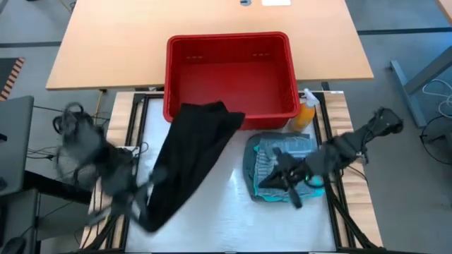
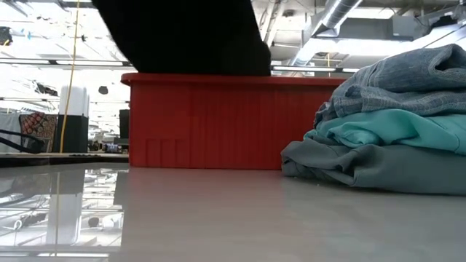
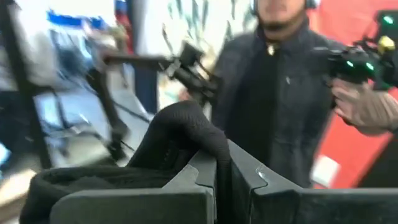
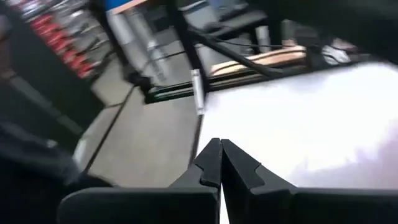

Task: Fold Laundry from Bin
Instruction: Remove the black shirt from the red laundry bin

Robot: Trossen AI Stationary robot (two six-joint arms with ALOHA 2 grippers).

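A black garment (image 1: 191, 152) stretches from the near rim of the red bin (image 1: 229, 49) toward the table's near left, where my left gripper (image 1: 143, 209) is shut on it. In the low view the black garment (image 2: 186, 33) hangs above the bin (image 2: 211, 120), off the table. A folded pile (image 2: 386, 138) lies at the right: blue-grey striped cloth on top, teal in the middle, grey-green at the bottom. My right gripper (image 1: 268, 180) is shut and empty over the pile's (image 1: 282, 152) near left side. My left gripper pinches a bunched fold of the black garment (image 3: 189, 127) between its two fingers (image 3: 202, 168); the cloth bulges out past the fingertips. The garment runs from the hold to the bin's near rim (image 1: 212, 109), and the low view shows it clear of the tabletop.
An orange spray bottle (image 1: 305, 113) stands between the bin's right near corner and the pile. A wooden table (image 1: 113, 42) lies behind the bin. A person (image 3: 280, 93) holding a device stands beyond the table in the left wrist view. Bare white tabletop (image 1: 226, 212) lies in the near middle.
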